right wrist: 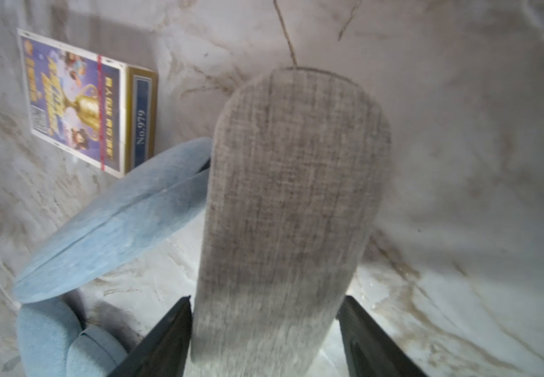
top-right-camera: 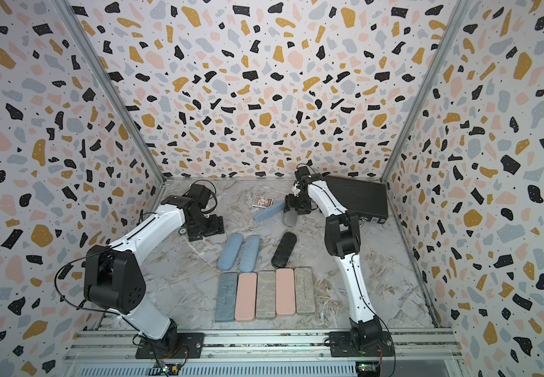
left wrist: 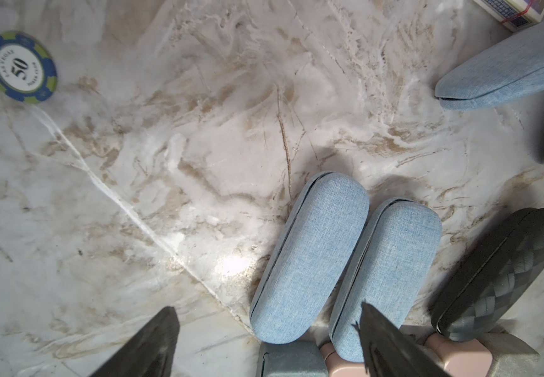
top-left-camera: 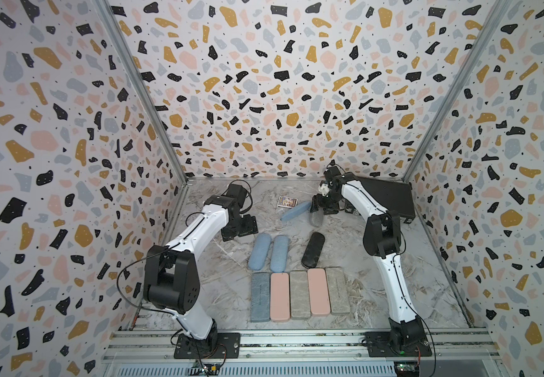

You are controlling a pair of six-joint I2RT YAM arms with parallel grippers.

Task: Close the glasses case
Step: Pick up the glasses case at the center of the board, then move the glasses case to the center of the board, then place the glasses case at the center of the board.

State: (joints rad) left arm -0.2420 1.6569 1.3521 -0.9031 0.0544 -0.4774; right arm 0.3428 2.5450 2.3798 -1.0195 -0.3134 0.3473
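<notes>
One grey case (right wrist: 293, 196): lies flat at the far side of the table (top-left-camera: 394, 277), right of centre. Its middle sits between the right arm's fingers. Its seam is hidden, so I cannot tell whether it is fully closed.
Right gripper (right wrist: 266, 298): low over the grey case, with jaws spread to either side of its middle and each finger just beside an edge. The blurred wrist view does not show whether they press it.
Tilted blue case (right wrist: 110, 225): rests on its edge with the seam showing, one end touching the grey case's side.
Card box (right wrist: 91, 101): flat on the table, just beyond the tilted blue case.
Left gripper (left wrist: 267, 306): hovers over the left side of the table, jaws spread wide with nothing between them.
Pair of blue cases (top-left-camera: 259, 250): closed, side by side and touching, in the middle of the table.
Black case (left wrist: 499, 274): closed, near the pair but apart from it.
Five flat cases (top-left-camera: 300, 294): a tight row toward the near edge, in the order blue-grey, pink, grey, pink, grey.
Poker chip (left wrist: 20, 67): flat on the table, well apart from the cases.
Black box (top-left-camera: 388, 196): in the far right corner, behind the right arm.
</notes>
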